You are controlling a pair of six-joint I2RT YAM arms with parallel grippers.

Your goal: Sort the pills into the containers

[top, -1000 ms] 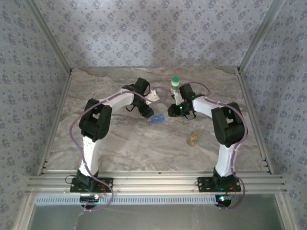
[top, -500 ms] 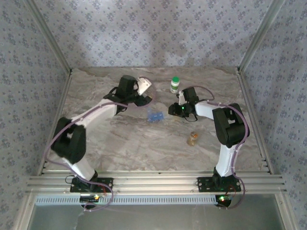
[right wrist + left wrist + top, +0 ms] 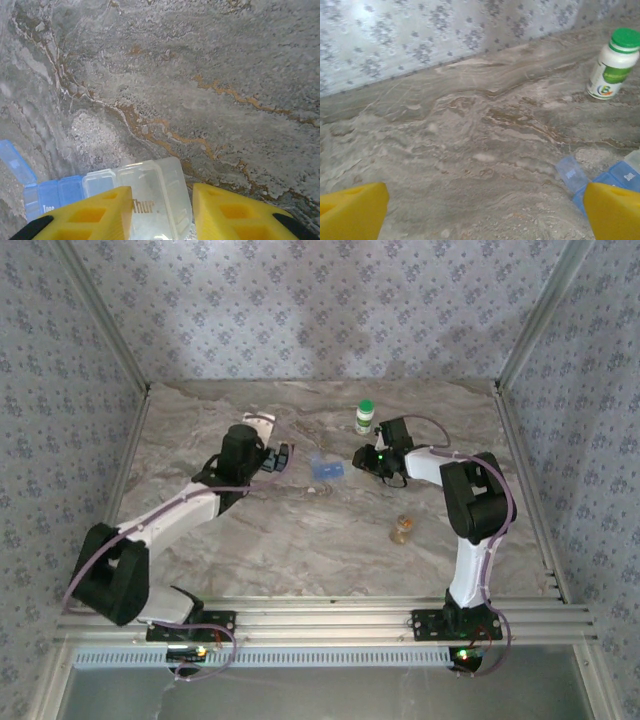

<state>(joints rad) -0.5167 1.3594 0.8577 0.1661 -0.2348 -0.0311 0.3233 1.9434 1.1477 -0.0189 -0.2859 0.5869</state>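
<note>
Left pincer [image 3: 281, 456]: jaws spread as wide as they go, nothing held. From its own wrist, only bare table [image 3: 470, 125] lies between the 2 yellow fingers [image 3: 352, 210].
Pill box [image 3: 326, 467]: flat on the table toward the back, just right of the left pincer and clear of it. Its blue end pokes out beside the right-hand finger in the left wrist view, with 1 flap [image 3: 571, 172] folded open.
Box handling: judged light, thin and stiff. It is probably slick on the marble and likely to skate if nudged. The hinged flaps look the weak point, so take it across the narrow body, not by a flap.
Green-capped bottle [image 3: 366, 417]: upright behind the box, apart from it.
Right pincer [image 3: 372, 458]: at the box's right end, jaws partly apart. The clear end of the box [image 3: 150, 187] sits between the 2 fingers. Whether they pinch it cannot be told.
Amber bottle [image 3: 404, 529]: nearer the arms, well apart from the box.
</note>
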